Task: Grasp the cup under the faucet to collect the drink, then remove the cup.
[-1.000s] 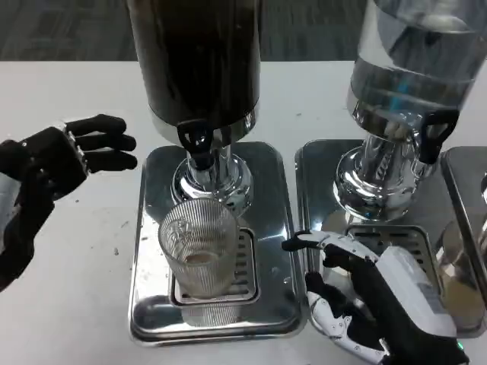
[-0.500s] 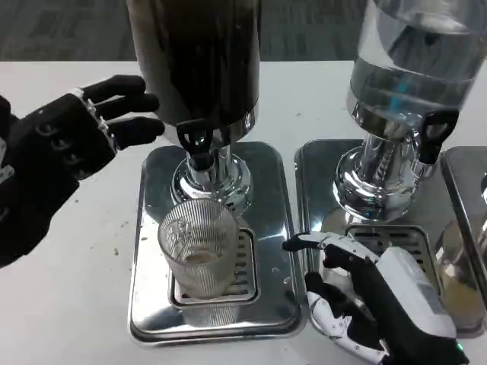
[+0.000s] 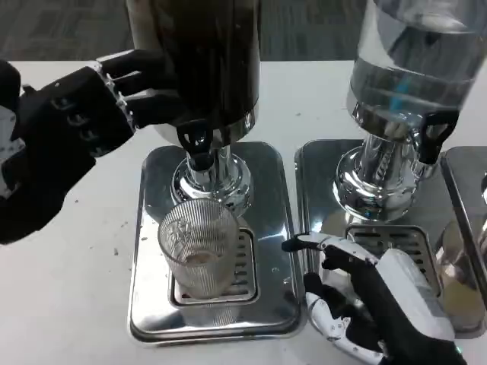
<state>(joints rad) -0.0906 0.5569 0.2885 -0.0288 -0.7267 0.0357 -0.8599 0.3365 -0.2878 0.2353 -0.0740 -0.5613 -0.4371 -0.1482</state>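
We see the left hand (image 3: 80, 122) spread, holding nothing, beside the dark dispenser (image 3: 196, 61); the right hand (image 3: 365, 300) rests loosely spread, empty, near the ribbed cup (image 3: 198, 247) under the faucet (image 3: 196, 144).

A white bench (image 3: 68, 289) carries two shiny metal drip trays side by side: the left tray (image 3: 274, 198) and, just beside it, the right tray (image 3: 316, 175). A third tray's edge (image 3: 456, 190) (cut off by the frame) sits at the far right. Small dark specks (image 3: 122, 228) mark the bench left of the trays.
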